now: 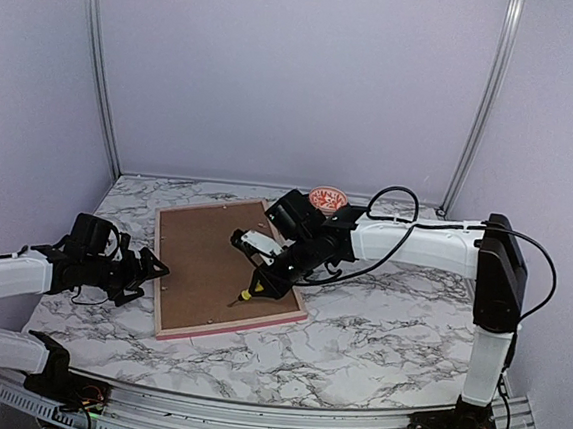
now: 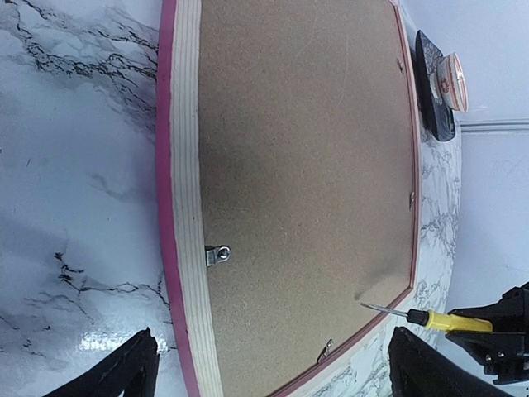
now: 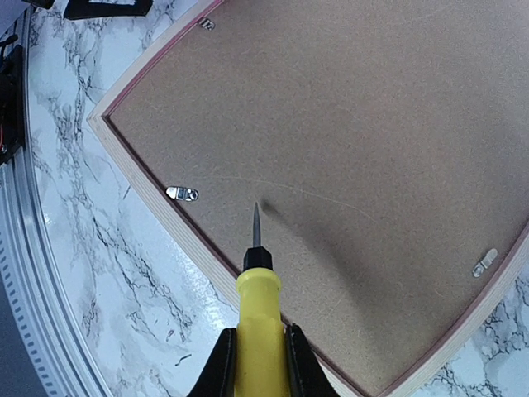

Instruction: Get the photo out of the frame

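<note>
The frame (image 1: 232,325) lies face down on the marble table, its pink border (image 2: 164,207) around a plain brown backing board (image 1: 212,258). The photo is hidden under that board. Small metal clips (image 3: 182,193) (image 2: 217,255) sit along the board's edges. My right gripper (image 3: 260,357) is shut on a yellow-handled screwdriver (image 3: 259,314). Its tip is just over the board near the frame's near edge, close to one clip; I cannot tell if it touches. My left gripper (image 2: 273,376) stands open at the frame's left side, with nothing between its fingers.
A small bowl with a red pattern (image 1: 326,198) stands at the back of the table, just beyond the frame's far right corner. Purple walls close in the back and both sides. A metal rail (image 3: 33,273) runs along the near edge.
</note>
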### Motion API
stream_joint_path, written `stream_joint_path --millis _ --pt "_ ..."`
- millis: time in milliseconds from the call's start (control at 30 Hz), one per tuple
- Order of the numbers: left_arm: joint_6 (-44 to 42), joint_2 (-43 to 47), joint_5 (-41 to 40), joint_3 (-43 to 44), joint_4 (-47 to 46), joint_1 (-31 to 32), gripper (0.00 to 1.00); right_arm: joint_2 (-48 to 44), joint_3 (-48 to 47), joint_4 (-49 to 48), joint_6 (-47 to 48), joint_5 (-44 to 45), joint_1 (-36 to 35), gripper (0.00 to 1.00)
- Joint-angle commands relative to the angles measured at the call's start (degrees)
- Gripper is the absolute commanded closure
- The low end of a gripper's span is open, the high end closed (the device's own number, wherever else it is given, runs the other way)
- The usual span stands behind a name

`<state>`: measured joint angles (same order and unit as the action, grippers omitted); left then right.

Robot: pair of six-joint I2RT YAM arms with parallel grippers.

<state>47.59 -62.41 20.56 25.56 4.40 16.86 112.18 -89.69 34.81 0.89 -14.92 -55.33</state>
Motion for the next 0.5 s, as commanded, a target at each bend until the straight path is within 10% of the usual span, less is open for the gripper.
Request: stream_joint_path --millis 0,467 --pt "0.29 0.48 0.62 -0.51 -0.91 -0.01 0.01 0.93 0.08 0.13 0.52 -2.09 -1.07 1.00" --pt "0.96 -0.39 0.98 -0.48 -1.95 1.00 0.01 2.46 -0.31 3.75 3.22 -7.66 -3.17 1.00"
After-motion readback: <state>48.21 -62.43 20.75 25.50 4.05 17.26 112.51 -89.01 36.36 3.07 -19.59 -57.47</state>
